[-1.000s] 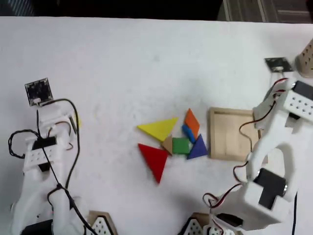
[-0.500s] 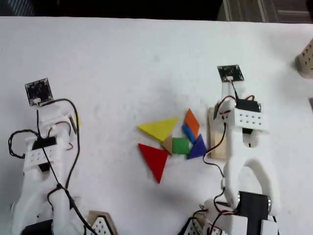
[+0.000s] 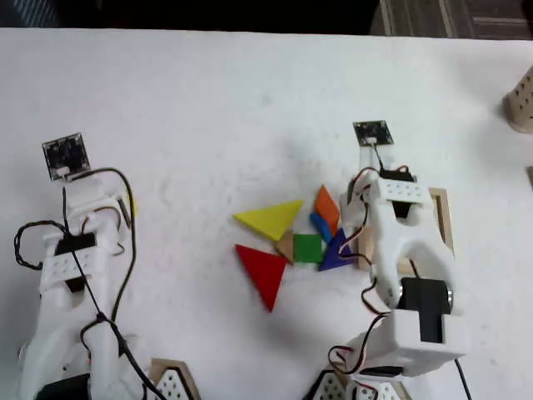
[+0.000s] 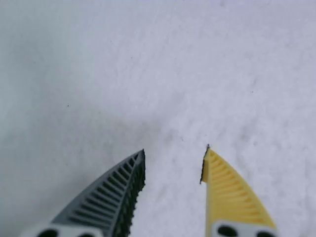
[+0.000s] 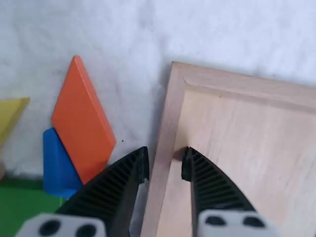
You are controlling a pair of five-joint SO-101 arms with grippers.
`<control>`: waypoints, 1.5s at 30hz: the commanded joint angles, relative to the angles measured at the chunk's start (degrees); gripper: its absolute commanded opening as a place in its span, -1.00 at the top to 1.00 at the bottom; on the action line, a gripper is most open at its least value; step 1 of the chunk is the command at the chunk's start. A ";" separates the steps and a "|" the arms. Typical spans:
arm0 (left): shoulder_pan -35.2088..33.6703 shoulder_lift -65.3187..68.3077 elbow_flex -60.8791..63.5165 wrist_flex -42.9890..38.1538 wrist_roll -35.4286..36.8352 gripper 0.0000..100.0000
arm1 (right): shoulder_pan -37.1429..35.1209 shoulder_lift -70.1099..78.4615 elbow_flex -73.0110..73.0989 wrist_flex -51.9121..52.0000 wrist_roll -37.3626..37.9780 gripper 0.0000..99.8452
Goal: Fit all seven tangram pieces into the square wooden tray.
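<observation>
Several tangram pieces lie clustered mid-table: yellow triangle (image 3: 271,218), red triangle (image 3: 264,271), orange parallelogram (image 3: 327,208), a small blue piece (image 3: 321,227), green square (image 3: 307,247), dark blue triangle (image 3: 337,250) and a small tan triangle (image 3: 286,246). The square wooden tray (image 3: 441,218) sits just right of them, mostly under my right arm (image 3: 391,200). My right gripper (image 5: 164,150) is narrowly open, one finger on each side of the tray's rim (image 5: 165,108) nearest the orange parallelogram (image 5: 81,121). Far to the left, my left gripper (image 4: 173,155) hangs open over bare table.
A perforated wooden block (image 3: 520,104) stands at the right edge. Wooden bases (image 3: 171,379) sit at the front edge beside the arms' mounts. Cables trail around the left arm (image 3: 75,250). Bare white table stretches behind the pieces.
My right arm has swung in from the right edge leftward and now sits over the tray, its gripper at the rim. The pieces and the left arm have not moved.
</observation>
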State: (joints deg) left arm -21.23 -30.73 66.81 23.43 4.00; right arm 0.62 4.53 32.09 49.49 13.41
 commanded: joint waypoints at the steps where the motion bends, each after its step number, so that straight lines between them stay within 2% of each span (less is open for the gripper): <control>1: -0.31 -2.15 -0.53 -1.67 0.26 0.57 | -1.63 -0.13 -0.44 -0.84 -0.09 0.78; 5: -0.31 -2.15 -0.53 -1.67 0.26 0.57 | -1.01 0.04 -0.18 -0.84 -0.09 0.78; 8: -0.31 -2.24 -0.53 -1.67 0.26 0.57 | -0.22 0.13 0.44 -1.36 0.53 0.91; 10: -0.31 -2.24 -0.53 -1.67 0.26 0.57 | 0.13 0.04 1.41 -2.07 3.78 0.98; 19: -0.31 -2.24 -0.53 -1.67 0.26 0.57 | 3.38 -1.54 -0.44 -1.19 5.10 0.97; 28: -0.31 -2.24 -0.53 -1.67 0.26 0.57 | 5.76 -6.37 -16.88 16.92 5.01 0.97; 31: -0.31 -2.24 -0.53 -1.67 0.26 0.57 | 5.49 -6.37 -21.54 21.05 2.55 0.97; 40: -0.40 -2.24 -0.53 -1.67 0.26 0.57 | -0.84 -6.81 -24.35 24.40 1.76 0.97; 45: -0.48 -2.33 -0.53 -1.67 0.26 0.57 | -5.76 -6.64 -24.35 24.40 -2.37 0.97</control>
State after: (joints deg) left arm -21.23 -30.73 66.81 23.43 4.00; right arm -2.29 1.36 10.29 73.41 12.70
